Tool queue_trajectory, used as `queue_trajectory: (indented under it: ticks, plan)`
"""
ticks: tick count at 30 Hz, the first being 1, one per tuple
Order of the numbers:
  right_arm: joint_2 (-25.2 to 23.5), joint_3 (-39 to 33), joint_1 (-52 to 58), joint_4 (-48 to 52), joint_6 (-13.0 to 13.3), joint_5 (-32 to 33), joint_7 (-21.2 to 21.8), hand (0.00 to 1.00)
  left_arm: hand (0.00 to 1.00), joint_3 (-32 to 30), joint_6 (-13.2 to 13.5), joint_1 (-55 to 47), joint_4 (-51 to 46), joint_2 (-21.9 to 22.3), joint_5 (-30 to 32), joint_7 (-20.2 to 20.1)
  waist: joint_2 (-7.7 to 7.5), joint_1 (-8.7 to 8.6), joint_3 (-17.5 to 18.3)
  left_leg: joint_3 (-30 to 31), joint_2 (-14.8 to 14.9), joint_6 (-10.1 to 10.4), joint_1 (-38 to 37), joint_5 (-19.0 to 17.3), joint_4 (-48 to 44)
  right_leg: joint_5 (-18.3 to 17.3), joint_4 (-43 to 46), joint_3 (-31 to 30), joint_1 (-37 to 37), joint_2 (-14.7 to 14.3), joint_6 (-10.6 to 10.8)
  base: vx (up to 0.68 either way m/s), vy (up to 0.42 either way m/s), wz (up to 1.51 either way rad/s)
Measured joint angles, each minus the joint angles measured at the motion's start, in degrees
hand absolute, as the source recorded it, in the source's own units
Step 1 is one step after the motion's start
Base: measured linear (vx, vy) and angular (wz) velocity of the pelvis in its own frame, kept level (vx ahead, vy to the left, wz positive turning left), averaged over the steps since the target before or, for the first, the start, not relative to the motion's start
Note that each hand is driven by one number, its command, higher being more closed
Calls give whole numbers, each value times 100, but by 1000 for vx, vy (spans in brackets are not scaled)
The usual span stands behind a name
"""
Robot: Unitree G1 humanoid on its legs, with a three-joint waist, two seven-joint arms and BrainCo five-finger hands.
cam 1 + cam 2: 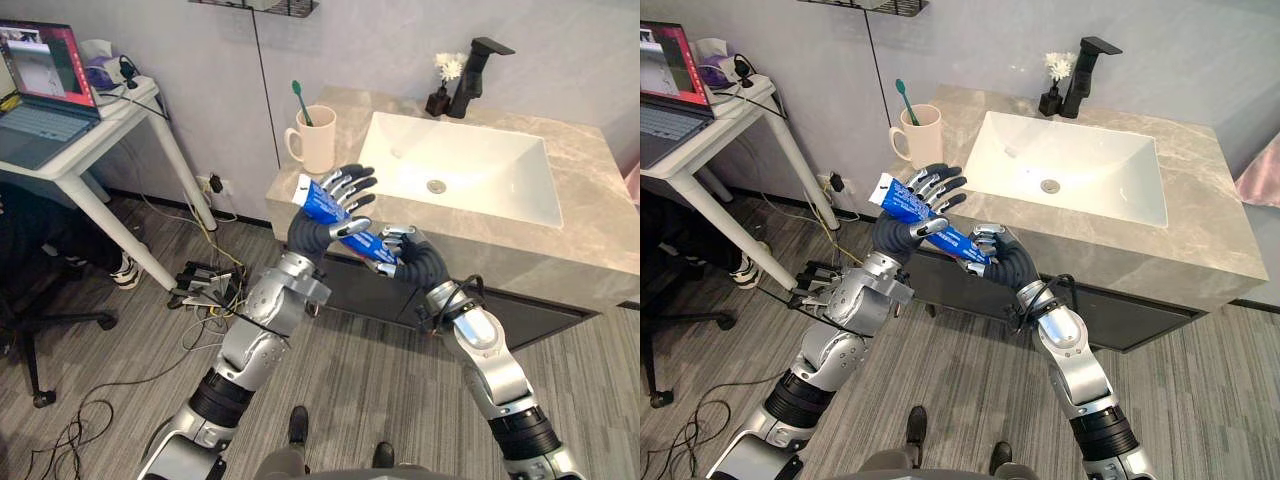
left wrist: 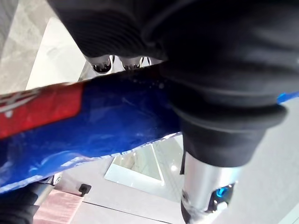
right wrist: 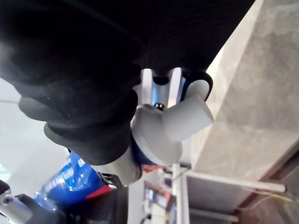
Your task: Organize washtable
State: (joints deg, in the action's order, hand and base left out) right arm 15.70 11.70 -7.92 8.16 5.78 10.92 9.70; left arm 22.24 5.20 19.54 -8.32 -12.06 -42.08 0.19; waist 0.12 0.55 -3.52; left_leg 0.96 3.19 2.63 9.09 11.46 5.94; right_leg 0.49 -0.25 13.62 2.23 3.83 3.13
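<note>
Blue toothpaste tube [image 1: 320, 202], white cap [image 3: 187, 119].

From the head we look steeply down on the washtable [image 1: 580, 160] from its near side, off toward the left; both eye views share the sink [image 1: 1090, 160], the cup [image 1: 318, 140] and the floor [image 1: 380, 380], barely offset; our left wrist view sits hard against the blue tube [image 2: 93, 121]; our right wrist view, equally near, faces its white cap [image 3: 191, 116] beside the washtable's edge.
</note>
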Motion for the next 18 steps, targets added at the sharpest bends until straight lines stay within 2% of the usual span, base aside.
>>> queue_trajectory:
  ticks: [15,16,18]
  plan:
    - [-346,43,98,-18,-1,332,42,100,100,-34,9,226,6,172,7,43,-65,12,44,-257,28,-16,-98,-13,1,67,-34,-213,-3,3,19,-3,-8,-7]
    - [-352,43,92,-30,-2,424,42,0,100,-34,8,275,25,172,11,81,-82,9,58,-274,30,-17,-100,-13,1,87,-70,-239,-5,-1,39,2,-12,-10]
    - [-397,16,53,-98,-2,431,36,0,100,-37,8,393,152,172,16,101,-99,6,105,-279,34,-17,-102,-13,1,130,-102,-268,-8,-5,18,0,-14,-8]
